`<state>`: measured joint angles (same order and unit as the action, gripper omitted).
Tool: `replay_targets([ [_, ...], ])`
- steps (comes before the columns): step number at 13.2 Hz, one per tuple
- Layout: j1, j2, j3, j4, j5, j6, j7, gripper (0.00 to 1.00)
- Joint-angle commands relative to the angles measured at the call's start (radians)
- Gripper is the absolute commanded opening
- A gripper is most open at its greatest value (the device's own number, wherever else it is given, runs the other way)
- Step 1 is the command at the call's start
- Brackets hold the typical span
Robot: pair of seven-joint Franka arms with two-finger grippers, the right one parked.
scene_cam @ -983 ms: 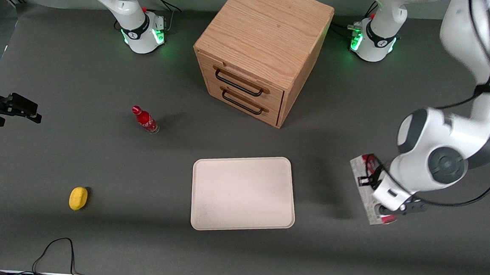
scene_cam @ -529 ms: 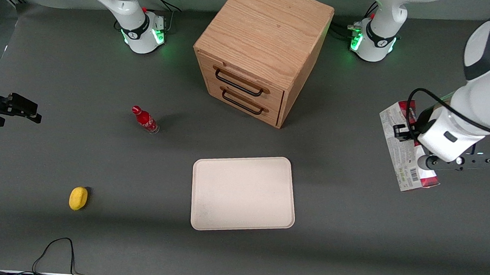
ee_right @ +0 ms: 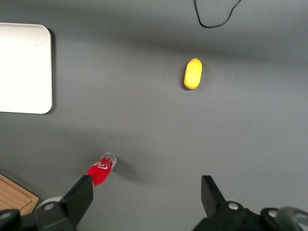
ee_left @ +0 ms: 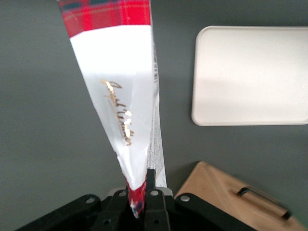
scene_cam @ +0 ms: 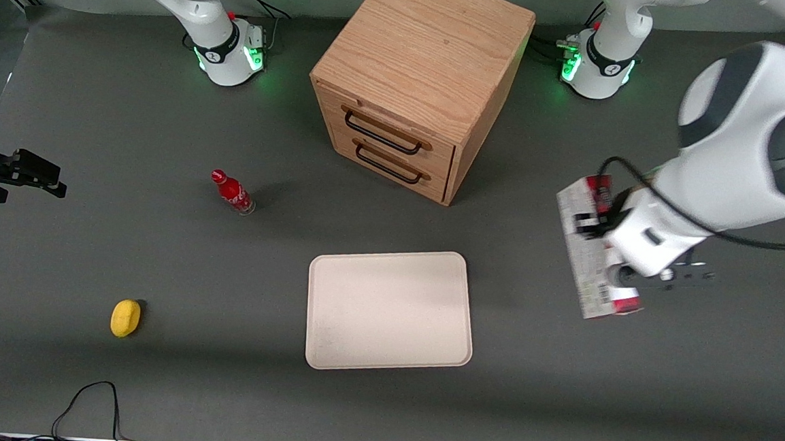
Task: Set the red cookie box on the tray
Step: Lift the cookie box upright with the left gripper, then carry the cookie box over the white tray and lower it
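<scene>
Gripper (scene_cam: pixel 612 244) clamps red cookie box (scene_cam: pixel 584 259) aloft, beside tray (scene_cam: pixel 390 309)

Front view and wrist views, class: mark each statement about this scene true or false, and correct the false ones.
1. The hand holds the cookie box off the table. True.
2. The box lies on the tray. False: the tray carries nothing; the box is off toward the working arm's end of the table.
3. Both drawers of the cabinet are shut. True.
4. The red bottle lies on its side. False: it stands upright.
5. The yellow object sits nearer the front camera than the bottle. True.
6. The bottle stands on the cabinet. False: it stands on the table, toward the parked arm's end.
</scene>
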<state>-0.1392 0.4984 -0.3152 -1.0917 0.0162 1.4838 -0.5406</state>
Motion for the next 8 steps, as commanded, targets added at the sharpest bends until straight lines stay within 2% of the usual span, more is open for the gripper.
replay_targets([
  [1,-0.158,0.243,0.031,0.246,0.017,0.089,-0.174,0.00],
  [3,-0.256,0.339,0.105,0.245,0.030,0.273,-0.211,0.00],
  [5,-0.287,0.422,0.130,0.239,0.033,0.373,-0.211,0.00],
  [8,-0.310,0.476,0.133,0.190,0.123,0.424,-0.176,0.00],
])
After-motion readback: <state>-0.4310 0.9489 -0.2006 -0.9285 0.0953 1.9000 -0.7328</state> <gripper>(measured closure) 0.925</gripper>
